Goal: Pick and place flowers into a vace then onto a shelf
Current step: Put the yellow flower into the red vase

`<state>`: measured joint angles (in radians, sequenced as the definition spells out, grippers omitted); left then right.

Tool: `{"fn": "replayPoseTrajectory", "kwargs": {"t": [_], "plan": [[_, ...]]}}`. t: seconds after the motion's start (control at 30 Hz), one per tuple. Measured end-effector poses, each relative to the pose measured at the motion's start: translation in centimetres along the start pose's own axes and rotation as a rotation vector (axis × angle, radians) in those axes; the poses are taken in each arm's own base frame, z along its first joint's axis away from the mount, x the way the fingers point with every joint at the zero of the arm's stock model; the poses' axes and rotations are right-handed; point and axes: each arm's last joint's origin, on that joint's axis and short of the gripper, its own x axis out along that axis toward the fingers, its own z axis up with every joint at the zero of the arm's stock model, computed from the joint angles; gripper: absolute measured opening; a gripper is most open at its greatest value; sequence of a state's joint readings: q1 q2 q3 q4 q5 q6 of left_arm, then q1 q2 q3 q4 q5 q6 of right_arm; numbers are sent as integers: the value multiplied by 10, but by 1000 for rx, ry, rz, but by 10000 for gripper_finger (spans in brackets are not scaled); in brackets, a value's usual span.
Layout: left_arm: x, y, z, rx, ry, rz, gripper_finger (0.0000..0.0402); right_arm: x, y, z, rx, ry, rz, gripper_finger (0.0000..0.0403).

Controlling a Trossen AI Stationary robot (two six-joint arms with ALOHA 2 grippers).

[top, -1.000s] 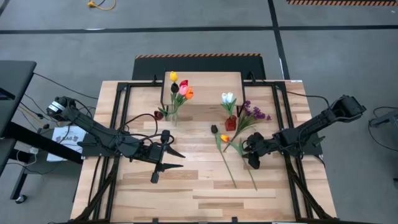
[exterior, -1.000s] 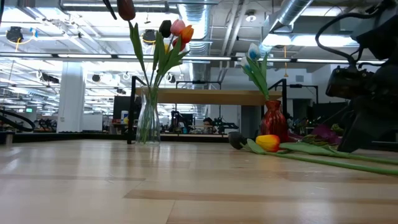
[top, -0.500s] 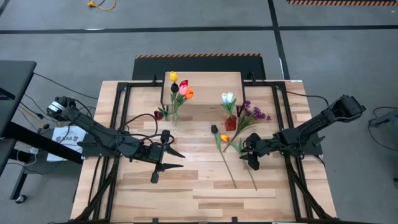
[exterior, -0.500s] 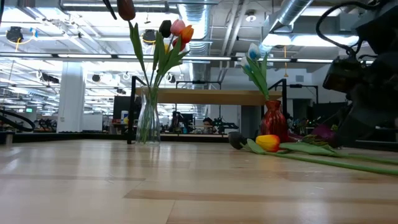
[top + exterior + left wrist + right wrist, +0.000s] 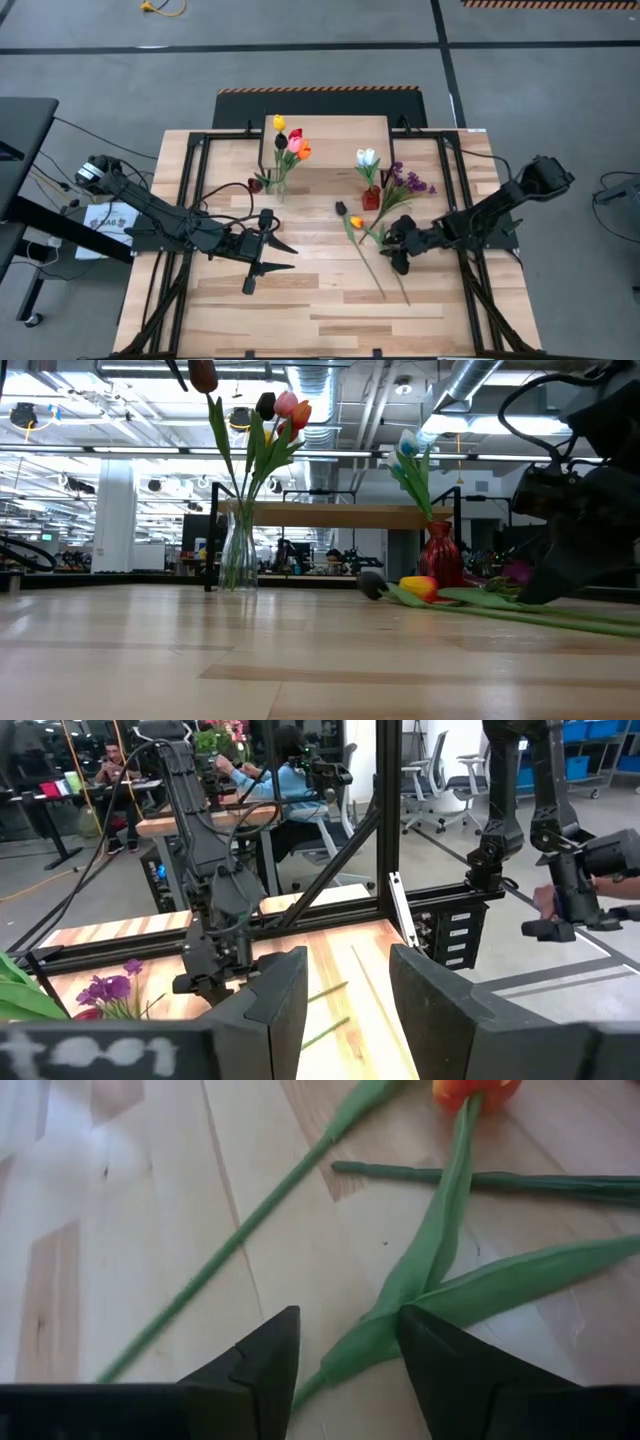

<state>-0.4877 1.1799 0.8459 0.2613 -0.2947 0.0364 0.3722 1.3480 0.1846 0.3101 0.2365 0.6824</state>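
We see the right tool (image 5: 398, 252) low over the wood counter (image 5: 320, 300), its two dark fingers (image 5: 262, 1360) partly apart with the green stem of an orange tulip (image 5: 356, 223) lying between them on the boards; we cannot tell whether the fingers touch it. A dark-headed tulip (image 5: 342, 208) lies just beside the orange one, their long stems running across the counter. A clear glass vase (image 5: 238, 558) stands upright in front of the shelf (image 5: 325, 130), holding red, yellow, pink, orange and dark tulips (image 5: 292, 143). Near it a small red vase (image 5: 371, 197) carries white tulips (image 5: 367, 157), with purple sprigs (image 5: 410, 183) just beside. The left tool (image 5: 268, 255) hovers over the counter's left half, well apart from the flowers, its fingers (image 5: 275, 1005) partly open and holding nothing.
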Motion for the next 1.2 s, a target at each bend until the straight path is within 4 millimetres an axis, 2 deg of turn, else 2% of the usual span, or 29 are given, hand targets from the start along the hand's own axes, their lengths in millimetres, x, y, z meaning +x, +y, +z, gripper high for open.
{"fn": "replayPoseTrajectory", "kwargs": {"t": [0.27,0.73,0.93,1.2], "plan": [[0,0,1,-10,-9,0,135,2,-1,-3,49,3,-53,146],[-3,-9,6,-73,-57,-36,135,1,-3,-5,213,1,-93,8],[-5,-14,8,-72,-75,-57,135,0,0,-1,185,34,-111,2],[-6,-15,10,-64,-91,-61,135,-15,19,24,12,117,-159,0]]}}
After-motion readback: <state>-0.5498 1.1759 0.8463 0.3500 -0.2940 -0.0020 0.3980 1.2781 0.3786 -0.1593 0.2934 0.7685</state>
